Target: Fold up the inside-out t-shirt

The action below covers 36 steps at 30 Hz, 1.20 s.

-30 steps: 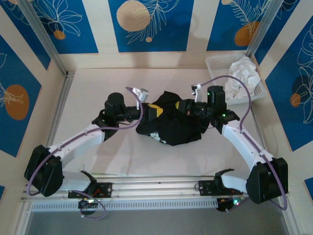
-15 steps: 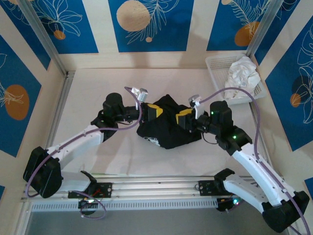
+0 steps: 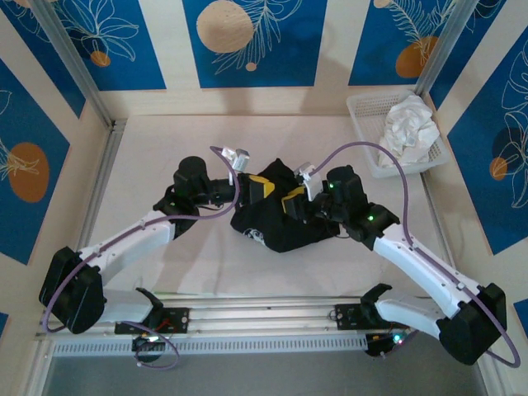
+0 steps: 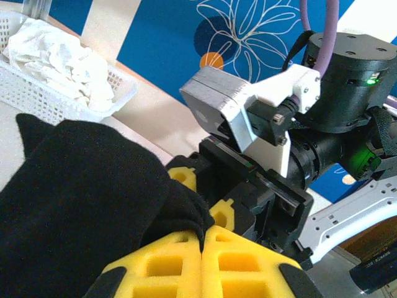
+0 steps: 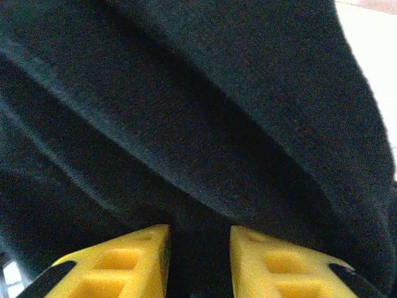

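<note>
**Both claws at the bunched t-shirt**

The left claw (image 4: 201,237) is clamped tight, with a fold of black cloth pinched at its tips. The right claw (image 5: 198,239) faces it just to the right, pads slightly apart and nosed into the cloth. The t-shirt (image 3: 280,231) lies crumpled between them, mid-table (image 3: 165,148). A basket (image 3: 356,104) stands far right.

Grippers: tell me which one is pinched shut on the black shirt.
The left gripper: its yellow pads meet on a fold of the black shirt; on the right gripper they stand apart.
</note>
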Each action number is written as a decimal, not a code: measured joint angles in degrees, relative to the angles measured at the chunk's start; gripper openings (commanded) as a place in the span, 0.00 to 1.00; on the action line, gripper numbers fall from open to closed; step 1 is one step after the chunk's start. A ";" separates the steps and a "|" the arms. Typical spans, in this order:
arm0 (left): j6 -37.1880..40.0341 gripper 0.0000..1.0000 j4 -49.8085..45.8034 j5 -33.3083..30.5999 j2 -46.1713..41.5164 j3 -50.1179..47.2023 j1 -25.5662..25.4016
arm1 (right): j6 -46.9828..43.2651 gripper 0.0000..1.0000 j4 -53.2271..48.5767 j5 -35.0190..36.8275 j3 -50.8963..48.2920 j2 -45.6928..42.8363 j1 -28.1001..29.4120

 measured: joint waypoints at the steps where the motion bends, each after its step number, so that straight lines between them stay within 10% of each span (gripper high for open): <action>1: 0.00 0.00 0.00 0.00 0.00 0.00 0.00 | -0.02 0.38 0.44 0.17 0.20 0.46 0.00; 4: -0.02 0.00 0.00 0.02 0.00 0.00 0.00 | 0.04 0.32 1.90 0.07 1.09 2.62 0.00; 8: 0.07 0.00 -0.35 -0.04 0.00 0.00 0.11 | 0.74 0.00 3.58 -1.03 3.32 6.80 -0.44; 15: 2.80 0.03 -10.80 -15.52 -3.48 -0.50 2.36 | 5.40 0.00 7.37 -15.39 2.19 4.59 -7.78; 22: 7.58 0.28 -22.32 -29.31 -3.96 0.46 1.79 | 18.32 0.00 20.31 -30.10 -1.07 4.68 -10.21; 36: 17.42 0.59 -29.55 -37.51 -9.42 0.70 -7.21 | 28.44 0.00 27.71 -34.29 -1.38 7.98 -12.15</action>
